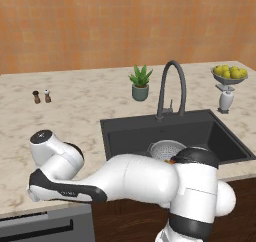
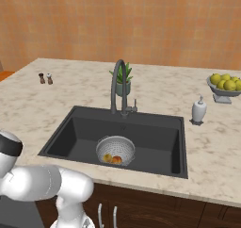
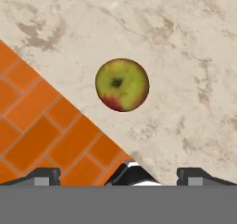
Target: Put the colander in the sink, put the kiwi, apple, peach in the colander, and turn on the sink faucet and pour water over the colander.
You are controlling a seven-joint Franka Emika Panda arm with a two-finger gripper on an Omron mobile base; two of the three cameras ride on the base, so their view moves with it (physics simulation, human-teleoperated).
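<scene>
**Operator:** My pincer (image 3: pixel 118 174) is spread as wide as it goes and holds nothing. In the hand view its two dark tips sit at the bottom edge, and the apple (image 3: pixel 122 84) lies ahead of them on the marbled surface (image 3: pixel 185 42), close to where the surface ends over an orange tiled floor (image 3: pixel 37 126). The apple shows its green top with a dimple at the stem and a red blush on one side.

**Supervisor:** So how far along are we?

**Operator:** I'd say past the middle. The colander (image 2: pixel 116 150) already sits in the sink (image 2: pixel 155 137), near the front wall and in front of the sink faucet (image 2: pixel 117 85). Inside it I see orange and yellowish fruit; I take these for the peach and the kiwi, though they are too small for me to tell apart. The apple is left to fetch, then the tap.

**Supervisor:** Any water running?

**Operator:** None that I can see.

**Supervisor:** Describe the materials.

**Operator:** The colander is a round, pale metal bowl pricked with tiny holes. The sink is a matte dark grey rectangle. The faucet is a tall dark gooseneck with a small side lever. The surface around the sink is beige stone with grey veining, smooth and flat.
</scene>
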